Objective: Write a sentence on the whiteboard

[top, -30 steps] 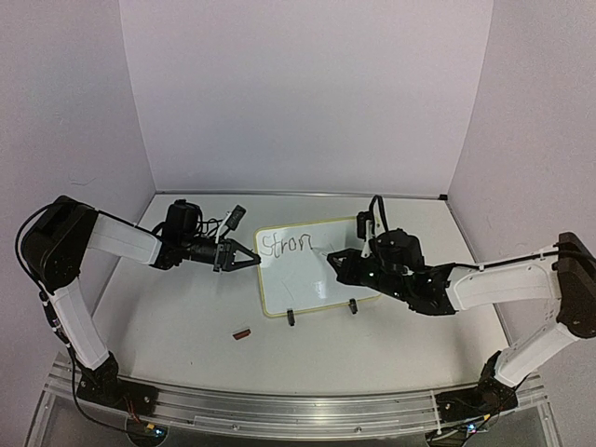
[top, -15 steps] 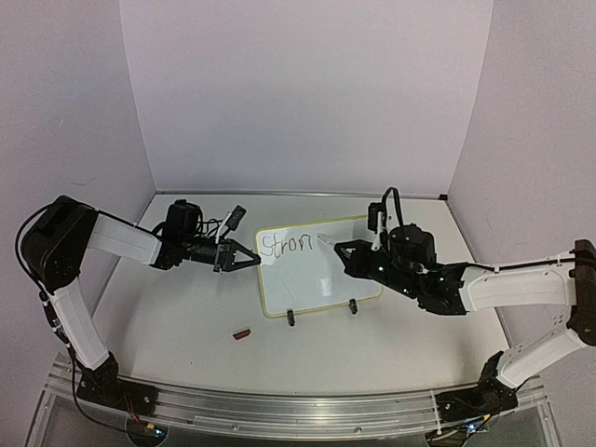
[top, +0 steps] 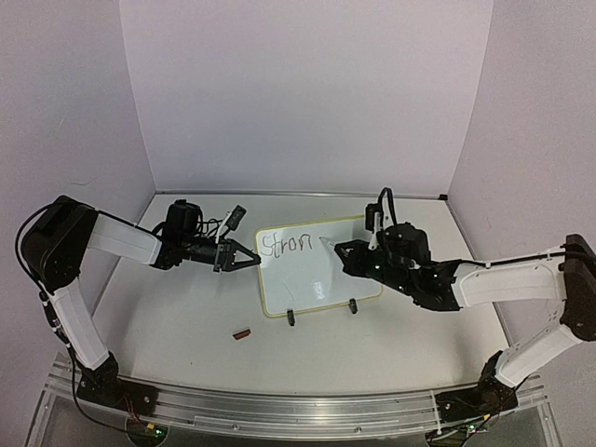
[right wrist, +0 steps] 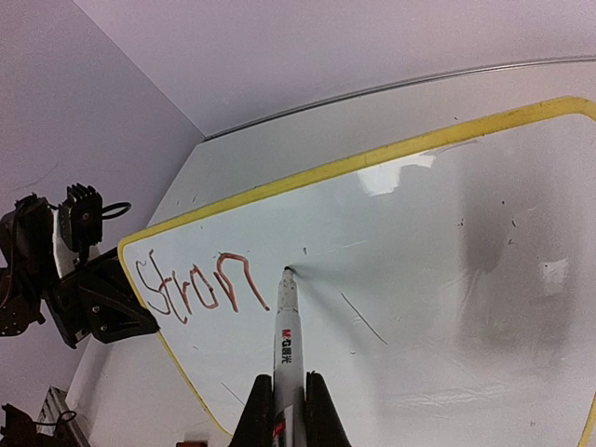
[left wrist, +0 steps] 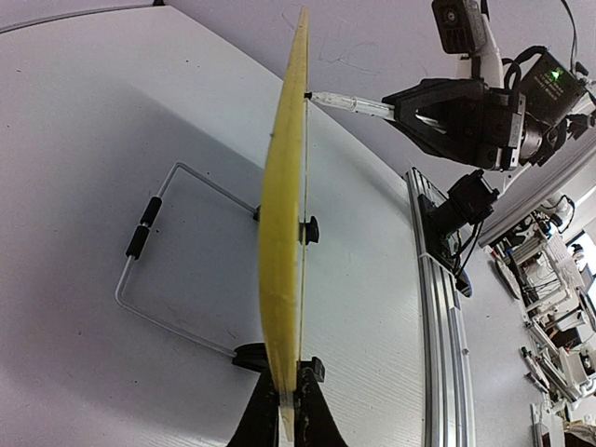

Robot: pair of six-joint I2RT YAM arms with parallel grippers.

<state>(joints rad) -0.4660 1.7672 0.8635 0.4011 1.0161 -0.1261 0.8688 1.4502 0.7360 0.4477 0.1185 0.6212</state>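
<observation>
Table (top: 372,345): it is carrying everything, with the whiteboard sitting around its middle, between the two arms.
Whiteboard (top: 312,284): it is leaning back on its wire stand (left wrist: 177,251), face pointing up and towards the arm bases. Its long axis is running left to right, with the right end lying slightly further back.
Left gripper (top: 253,261): it is pinching the board's left yellow edge, one finger on each side of the frame.
Right gripper (top: 343,250): it is clamping the marker (right wrist: 282,326) over the board's upper middle.
Marker direction: its long axis is pointing away from the right gripper towards the board, and the tip is touching the white face just right of the last letter.
Sentence (right wrist: 191,287): it is reading "Stron" in one line, occupying the board's upper left and running along the long axis.
Hard to see: in the left wrist view the board is showing edge-on, so the writing is hiding there. The marker's rear is disappearing between the fingers, and its label print is too small to read.
Small reddish piece (top: 242,333): it is lying on the table in front of the board's left corner, too small to identify.
</observation>
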